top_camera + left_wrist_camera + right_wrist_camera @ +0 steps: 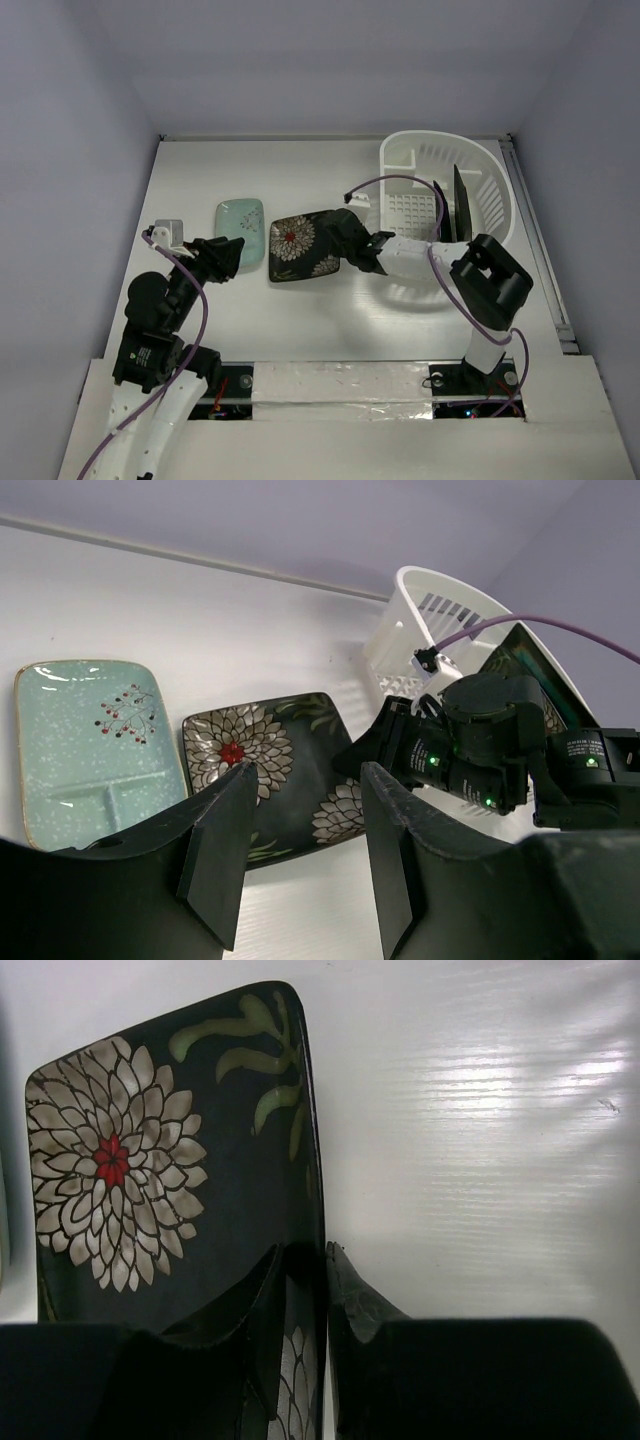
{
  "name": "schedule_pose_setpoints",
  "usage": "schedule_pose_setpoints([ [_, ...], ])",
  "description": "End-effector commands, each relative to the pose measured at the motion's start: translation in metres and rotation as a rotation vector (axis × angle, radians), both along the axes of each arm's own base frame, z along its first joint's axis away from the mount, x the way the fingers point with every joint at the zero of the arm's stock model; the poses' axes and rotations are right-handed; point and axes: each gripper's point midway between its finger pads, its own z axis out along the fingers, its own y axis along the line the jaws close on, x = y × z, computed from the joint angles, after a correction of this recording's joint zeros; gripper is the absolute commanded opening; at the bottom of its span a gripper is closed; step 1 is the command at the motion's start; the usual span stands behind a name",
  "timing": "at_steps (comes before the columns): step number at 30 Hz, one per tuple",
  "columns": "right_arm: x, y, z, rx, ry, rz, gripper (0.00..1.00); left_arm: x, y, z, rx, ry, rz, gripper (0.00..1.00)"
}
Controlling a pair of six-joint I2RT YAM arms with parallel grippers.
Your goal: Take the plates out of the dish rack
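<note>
A pale mint-green plate [240, 229] lies flat on the table, also in the left wrist view [85, 740]. A dark floral square plate [303, 246] lies just right of it. My right gripper [352, 243] is shut on that plate's right rim; in the right wrist view the fingers [312, 1255] pinch the edge of the floral plate [150, 1160]. The white dish rack [490, 175] stands at the back right with dark plates [461, 204] upright inside. My left gripper [226, 258] is open and empty, near the front of the mint plate; its jaws [305, 810] frame the floral plate [270, 770].
The right arm's elbow [490, 280] hangs in front of the rack. White walls close in the table on the left, back and right. A taped strip [340, 385] runs along the near edge between the arm bases.
</note>
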Motion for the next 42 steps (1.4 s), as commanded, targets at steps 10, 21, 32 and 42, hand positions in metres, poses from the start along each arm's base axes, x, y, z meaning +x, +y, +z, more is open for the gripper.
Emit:
schedule_pose_setpoints([
  [10, -0.017, -0.044, -0.057, -0.295, 0.093, -0.011, 0.23, 0.001, -0.001, 0.009, -0.014, -0.044, -0.005, 0.42],
  [21, -0.018, -0.048, -0.054, -0.315, 0.092, -0.018, 0.38, 0.001, -0.001, 0.009, -0.014, -0.044, -0.005, 0.42],
  [32, -0.016, -0.033, 0.010, -0.218, -0.024, 0.026, 0.45, 0.001, -0.001, 0.009, -0.014, -0.045, -0.005, 0.42],
  [42, -0.028, -0.038, 0.138, -0.012, -0.228, 0.063, 0.00, 0.001, -0.001, 0.009, -0.014, -0.044, -0.007, 0.42],
])
